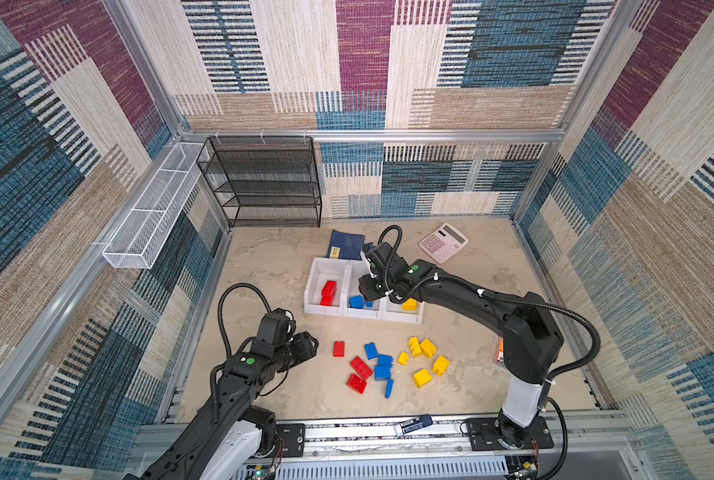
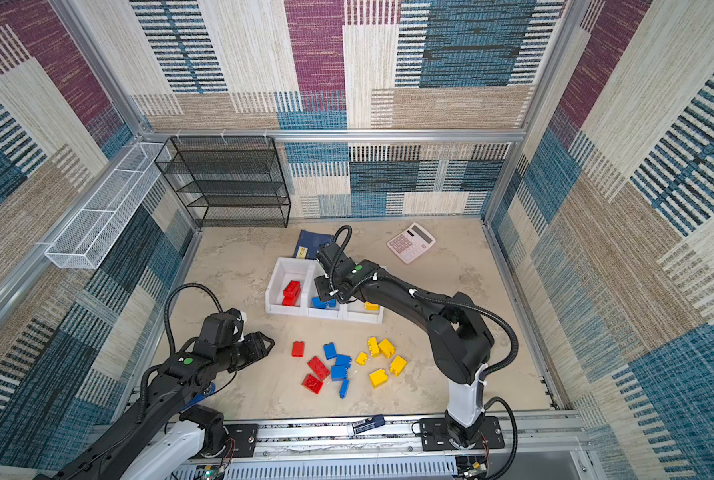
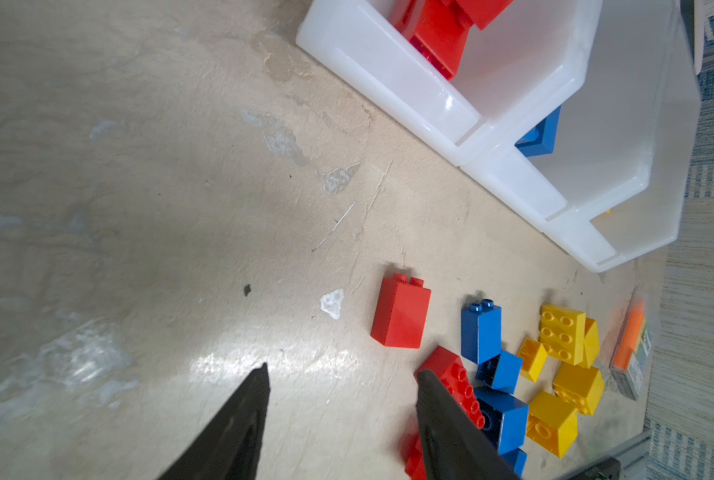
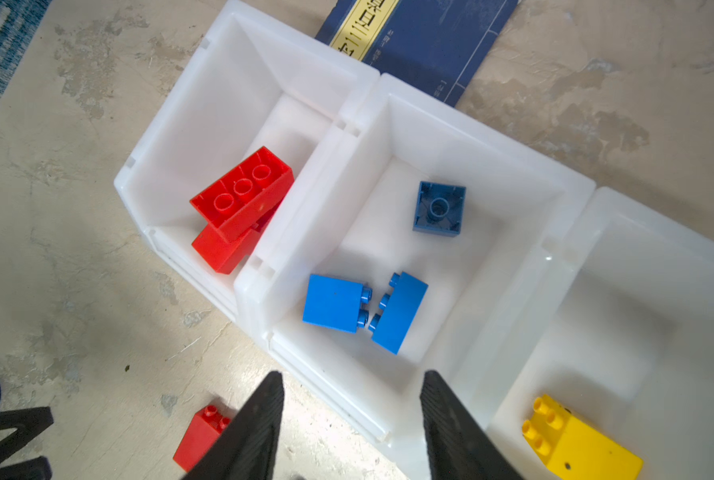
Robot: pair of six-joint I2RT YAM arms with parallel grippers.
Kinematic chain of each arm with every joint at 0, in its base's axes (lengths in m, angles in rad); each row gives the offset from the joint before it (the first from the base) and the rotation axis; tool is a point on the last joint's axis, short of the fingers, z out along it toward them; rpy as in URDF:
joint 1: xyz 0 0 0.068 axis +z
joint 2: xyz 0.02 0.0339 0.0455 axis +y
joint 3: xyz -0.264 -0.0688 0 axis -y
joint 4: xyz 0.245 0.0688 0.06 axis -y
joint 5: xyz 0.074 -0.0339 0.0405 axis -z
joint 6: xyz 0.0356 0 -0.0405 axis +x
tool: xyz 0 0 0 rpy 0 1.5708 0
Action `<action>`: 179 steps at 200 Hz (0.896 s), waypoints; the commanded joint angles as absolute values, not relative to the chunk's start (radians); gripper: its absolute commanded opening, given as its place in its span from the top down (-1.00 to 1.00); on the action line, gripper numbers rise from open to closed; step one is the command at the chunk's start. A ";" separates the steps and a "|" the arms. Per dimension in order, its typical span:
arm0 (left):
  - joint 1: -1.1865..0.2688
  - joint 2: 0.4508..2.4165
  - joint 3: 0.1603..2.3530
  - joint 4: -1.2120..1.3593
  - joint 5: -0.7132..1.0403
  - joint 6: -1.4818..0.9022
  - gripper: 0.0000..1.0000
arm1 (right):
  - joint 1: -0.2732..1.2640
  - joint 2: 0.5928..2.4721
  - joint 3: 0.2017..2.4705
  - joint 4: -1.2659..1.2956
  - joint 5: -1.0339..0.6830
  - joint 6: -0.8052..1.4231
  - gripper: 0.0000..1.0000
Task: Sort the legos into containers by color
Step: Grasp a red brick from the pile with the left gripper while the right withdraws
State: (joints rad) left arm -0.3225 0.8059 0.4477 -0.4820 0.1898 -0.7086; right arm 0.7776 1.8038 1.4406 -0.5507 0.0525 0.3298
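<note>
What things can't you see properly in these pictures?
Middle bin: in both top views the right hand covers some of its blue bricks.
Orange object: mostly behind the right arm in a top view, blurred in the left wrist view.
Yellow brick: cut off by the right wrist picture's edge.
Booklet label: too small to read in both top views.

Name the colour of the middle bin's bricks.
Blue; the bricks show best in the right wrist view.

Left arm (image 1: 239,386) and right arm (image 1: 463,295) are matte black, each with a white lower link (image 1: 521,399); ribbed black cable loops (image 1: 243,285) rise behind the jaws; green dots (image 1: 250,360) mark both wrists; jaws black, tapering.
</note>
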 commanded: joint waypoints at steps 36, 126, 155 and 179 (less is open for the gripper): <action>-0.479 1.006 0.509 -0.372 0.146 -0.712 -0.18 | 0.779 1.619 1.238 -0.495 0.069 0.436 -0.13; -0.654 1.363 0.689 -0.405 0.022 -0.632 -0.11 | 0.779 1.515 1.147 -0.509 0.093 0.461 -0.13; -0.666 1.414 0.710 -0.417 -0.008 -0.625 -0.06 | 0.779 1.515 1.141 -0.504 0.087 0.462 -0.13; -0.685 1.460 0.737 -0.417 -0.033 -0.612 0.00 | 0.779 1.519 1.141 -0.503 0.079 0.460 -0.13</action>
State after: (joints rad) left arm -0.6724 1.4261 0.7128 -0.4042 0.0231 -0.6430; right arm 0.7776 1.5219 1.1427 -0.5209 0.0822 0.4480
